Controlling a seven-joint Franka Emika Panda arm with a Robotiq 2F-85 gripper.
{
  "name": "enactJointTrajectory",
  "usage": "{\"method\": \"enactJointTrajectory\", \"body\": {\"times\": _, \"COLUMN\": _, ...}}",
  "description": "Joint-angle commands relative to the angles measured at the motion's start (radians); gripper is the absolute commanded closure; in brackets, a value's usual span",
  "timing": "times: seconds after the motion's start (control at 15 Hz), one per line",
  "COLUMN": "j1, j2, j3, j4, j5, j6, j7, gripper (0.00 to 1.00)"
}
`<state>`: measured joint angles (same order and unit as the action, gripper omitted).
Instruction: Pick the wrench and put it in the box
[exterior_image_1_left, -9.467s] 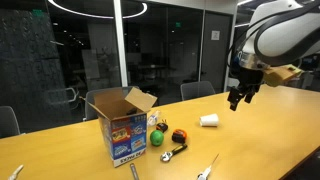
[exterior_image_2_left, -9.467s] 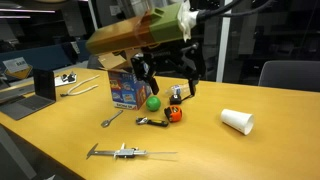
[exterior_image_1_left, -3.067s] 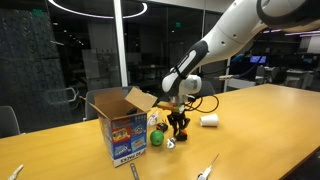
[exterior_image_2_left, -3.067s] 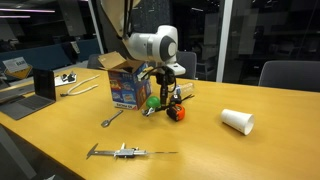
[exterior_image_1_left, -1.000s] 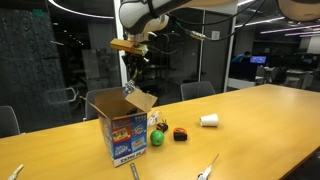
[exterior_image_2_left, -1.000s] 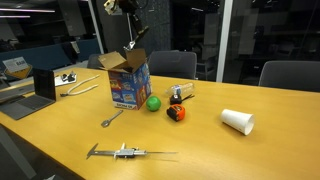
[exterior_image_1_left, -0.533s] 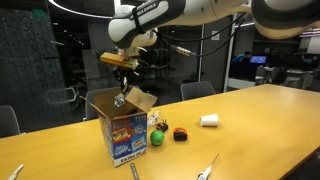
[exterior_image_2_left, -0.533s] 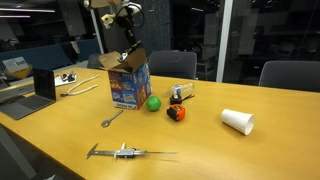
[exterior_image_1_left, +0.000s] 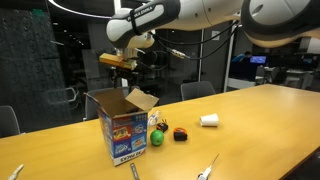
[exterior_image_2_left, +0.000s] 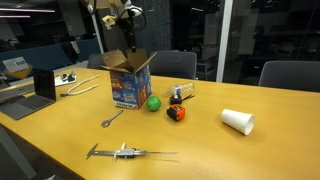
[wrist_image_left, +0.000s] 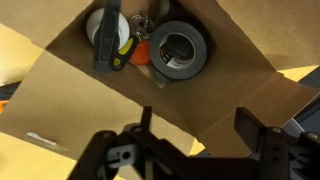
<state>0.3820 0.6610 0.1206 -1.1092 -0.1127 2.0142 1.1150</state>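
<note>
The open cardboard box (exterior_image_1_left: 121, 128) with a blue printed front stands on the wooden table and shows in both exterior views (exterior_image_2_left: 128, 82). My gripper (exterior_image_1_left: 122, 80) hangs right above its opening (exterior_image_2_left: 128, 36). In the wrist view the gripper (wrist_image_left: 200, 122) is open and empty, with both dark fingers spread over a box flap. Inside the box (wrist_image_left: 240, 95) a long dark grey tool, apparently the wrench (wrist_image_left: 108, 40), lies next to a roll of dark tape (wrist_image_left: 180, 48).
A green ball (exterior_image_2_left: 153, 102), an orange-black object (exterior_image_2_left: 174, 112) and a white cup (exterior_image_2_left: 237, 121) lie beside the box. A small spanner (exterior_image_2_left: 112, 118) and a long tool (exterior_image_2_left: 125, 152) lie nearer the front. A laptop (exterior_image_2_left: 44, 85) stands further along the table.
Half a second ago the wrench hung from my gripper just above the box opening. Now the gripper is empty and the wrench lies inside the box.
</note>
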Motion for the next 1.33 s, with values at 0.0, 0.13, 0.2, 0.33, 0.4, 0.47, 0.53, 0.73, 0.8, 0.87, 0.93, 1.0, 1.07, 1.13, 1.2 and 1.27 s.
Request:
{"method": "enactJointTrajectory", "body": {"times": 0.0, "j1": 0.009, "j2": 0.01, "j3": -0.028, "j4": 0.113, "j5": -0.004, "j6": -0.161, "j7": -0.082, "gripper": 0.0}}
{"method": "enactJointTrajectory", "body": {"times": 0.13, "j1": -0.007, "j2": -0.05, "j3": -0.036, "j4": 0.106, "j5": -0.058, "j6": -0.268, "j7": -0.139, "gripper": 0.0}}
{"method": "enactJointTrajectory", "body": {"times": 0.2, "j1": -0.012, "j2": -0.079, "j3": -0.044, "j4": 0.102, "j5": -0.078, "j6": -0.314, "j7": -0.178, "gripper": 0.0}}
{"method": "enactJointTrajectory", "body": {"times": 0.33, "j1": -0.037, "j2": -0.169, "j3": -0.05, "j4": 0.048, "j5": -0.109, "j6": -0.382, "j7": -0.265, "gripper": 0.0}}
{"method": "enactJointTrajectory", "body": {"times": 0.4, "j1": -0.047, "j2": -0.211, "j3": -0.054, "j4": 0.021, "j5": -0.123, "j6": -0.41, "j7": -0.308, "gripper": 0.0}}
{"method": "enactJointTrajectory", "body": {"times": 0.47, "j1": -0.064, "j2": -0.265, "j3": -0.055, "j4": -0.023, "j5": -0.128, "j6": -0.419, "j7": -0.353, "gripper": 0.0}}
{"method": "enactJointTrajectory", "body": {"times": 0.53, "j1": -0.077, "j2": -0.314, "j3": -0.056, "j4": -0.066, "j5": -0.13, "j6": -0.421, "j7": -0.384, "gripper": 0.0}}
{"method": "enactJointTrajectory", "body": {"times": 0.73, "j1": -0.128, "j2": -0.465, "j3": -0.063, "j4": -0.222, "j5": -0.12, "j6": -0.355, "j7": -0.471, "gripper": 0.0}}
{"method": "enactJointTrajectory", "body": {"times": 0.8, "j1": -0.145, "j2": -0.51, "j3": -0.067, "j4": -0.268, "j5": -0.112, "j6": -0.337, "j7": -0.487, "gripper": 0.0}}
{"method": "enactJointTrajectory", "body": {"times": 0.87, "j1": -0.162, "j2": -0.554, "j3": -0.069, "j4": -0.313, "j5": -0.097, "j6": -0.316, "j7": -0.508, "gripper": 0.0}}
{"method": "enactJointTrajectory", "body": {"times": 0.93, "j1": -0.176, "j2": -0.597, "j3": -0.075, "j4": -0.361, "j5": -0.092, "j6": -0.303, "j7": -0.523, "gripper": 0.0}}
{"method": "enactJointTrajectory", "body": {"times": 1.0, "j1": -0.189, "j2": -0.64, "j3": -0.081, "j4": -0.41, "j5": -0.081, "j6": -0.291, "j7": -0.539, "gripper": 0.0}}
{"method": "enactJointTrajectory", "body": {"times": 1.07, "j1": -0.201, "j2": -0.68, "j3": -0.088, "j4": -0.459, "j5": -0.072, "j6": -0.28, "j7": -0.557, "gripper": 0.0}}
{"method": "enactJointTrajectory", "body": {"times": 1.13, "j1": -0.212, "j2": -0.72, "j3": -0.096, "j4": -0.51, "j5": -0.054, "j6": -0.272, "j7": -0.574, "gripper": 0.0}}
{"method": "enactJointTrajectory", "body": {"times": 1.2, "j1": -0.221, "j2": -0.759, "j3": -0.105, "j4": -0.561, "j5": -0.041, "j6": -0.268, "j7": -0.593, "gripper": 0.0}}
{"method": "enactJointTrajectory", "body": {"times": 1.27, "j1": -0.229, "j2": -0.796, "j3": -0.115, "j4": -0.615, "j5": -0.012, "j6": -0.264, "j7": -0.613, "gripper": 0.0}}
